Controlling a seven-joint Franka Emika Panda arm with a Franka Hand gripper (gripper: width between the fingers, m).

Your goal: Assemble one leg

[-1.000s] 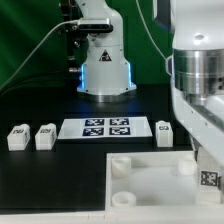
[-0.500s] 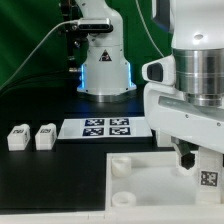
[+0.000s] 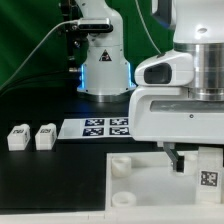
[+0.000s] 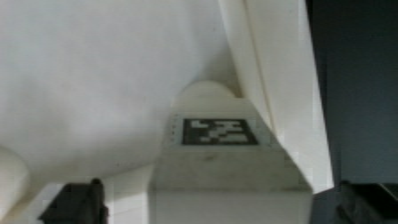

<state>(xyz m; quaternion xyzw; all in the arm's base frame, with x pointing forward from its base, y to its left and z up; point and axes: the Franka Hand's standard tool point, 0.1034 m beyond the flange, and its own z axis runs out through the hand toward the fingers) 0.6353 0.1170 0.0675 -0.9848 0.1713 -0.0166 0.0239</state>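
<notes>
**Leg standing on the panel, gripper open**

The two-finger gripper (image 3: 196, 168) is open beside a small stubby white plastic leg (image 3: 208, 175) bearing a black-and-white square tag, its dark fingers (image 3: 177, 160) clear of the block's sides. The leg stands on the large white square panel (image 3: 150, 180) with round corner sockets, towards the exterior view's right. In the wrist view the leg (image 4: 214, 130) fills the centre, tag facing the camera, with the panel's pale surface behind it.

To do this step well, I judge the leg should be kept upright and centred over its socket before any push; the socket it is meant for is hidden behind the arm, so alignment cannot be checked here. A slow, straight push, followed by a twist if the joint needs one, would avoid jamming the leg against the socket rim.

The white arm (image 3: 185, 70) reaches in from the exterior view's right, wrist pointing straight down. Two more white tagged legs (image 3: 30, 136) stand close together on the black table (image 3: 50, 180), beside the marker board (image 3: 100, 128).
</notes>
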